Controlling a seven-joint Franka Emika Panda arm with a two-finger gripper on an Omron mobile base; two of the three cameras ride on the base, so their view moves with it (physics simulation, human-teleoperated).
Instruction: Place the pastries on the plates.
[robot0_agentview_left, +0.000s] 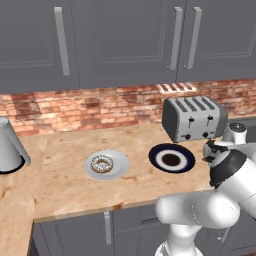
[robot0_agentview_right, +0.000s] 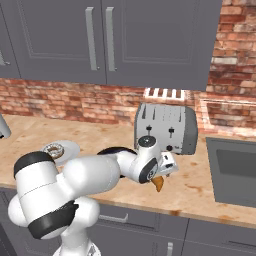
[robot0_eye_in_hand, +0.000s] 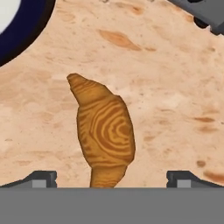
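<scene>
while the doughnut (robot0_agentview_left: 102, 164) sat on the grey plate (robot0_agentview_left: 120, 167), the gripper (robot0_eye_in_hand: 111, 178) hovered, fingers spread wide, over the croissant (robot0_eye_in_hand: 105, 131) on bare counter (robot0_eye_in_hand: 175, 109) beside the navy plate (robot0_eye_in_hand: 26, 30), its long axis running between the fingertips.

Two plates sit on the counter (robot0_agentview_left: 60, 195) left of the toaster (robot0_agentview_left: 194, 118): one light grey plate (robot0_agentview_left: 119, 167) and one navy-rimmed plate (robot0_agentview_left: 184, 159). Two pastries: one iced doughnut (robot0_agentview_left: 102, 164) on the grey plate farther from the toaster, one croissant (robot0_eye_in_hand: 105, 131) on the counter near it. One toaster, one grey kettle (robot0_agentview_left: 9, 146) far left of it.
</scene>
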